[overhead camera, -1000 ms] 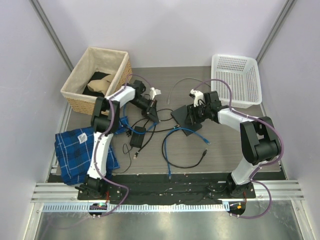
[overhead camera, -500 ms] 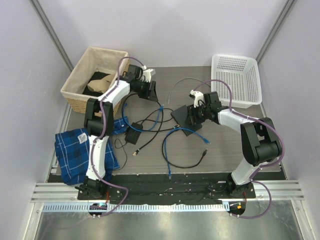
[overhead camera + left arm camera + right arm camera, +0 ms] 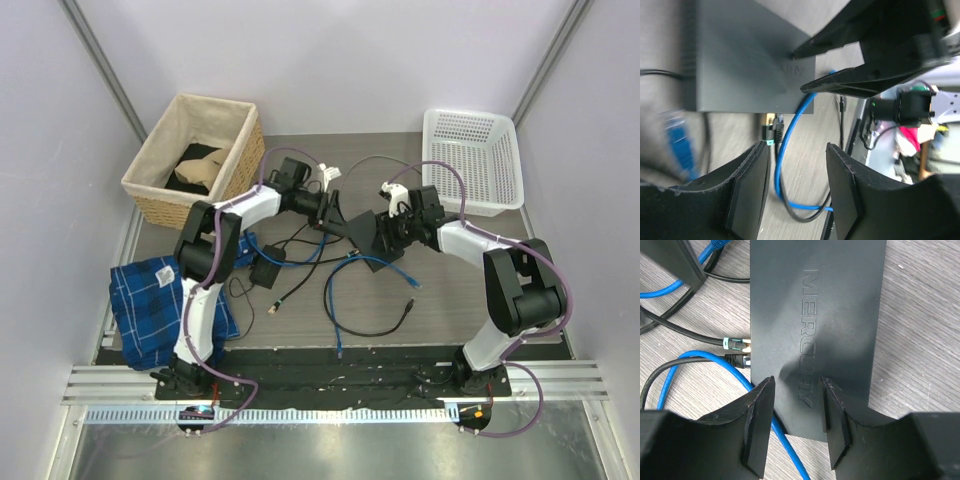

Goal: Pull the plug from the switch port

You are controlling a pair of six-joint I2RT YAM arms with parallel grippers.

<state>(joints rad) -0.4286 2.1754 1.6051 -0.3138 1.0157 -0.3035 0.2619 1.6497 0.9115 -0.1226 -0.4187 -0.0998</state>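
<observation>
The switch port (image 3: 360, 240) is a flat black box with embossed letters, lying mid-table; it also shows in the right wrist view (image 3: 840, 315) and the left wrist view (image 3: 745, 65). Two plugs sit in its side: a green-ringed plug (image 3: 735, 344) on a black cable and a black plug (image 3: 737, 360) on a black cable; the left wrist view shows them blurred (image 3: 771, 134). My right gripper (image 3: 796, 427) is open over the box's near end (image 3: 385, 233). My left gripper (image 3: 795, 192) is open and empty, close to the plug side (image 3: 335, 216).
A wicker basket (image 3: 195, 160) stands back left and a white plastic basket (image 3: 472, 160) back right. A blue plaid cloth (image 3: 160, 305) lies front left. A small black power adapter (image 3: 265, 270) and loose blue and black cables (image 3: 345, 295) lie in front of the box.
My left gripper swung from beside the wicker basket to the right and forward, up to the switch port. The loose cables on the left shifted. The right gripper stayed on the box.
</observation>
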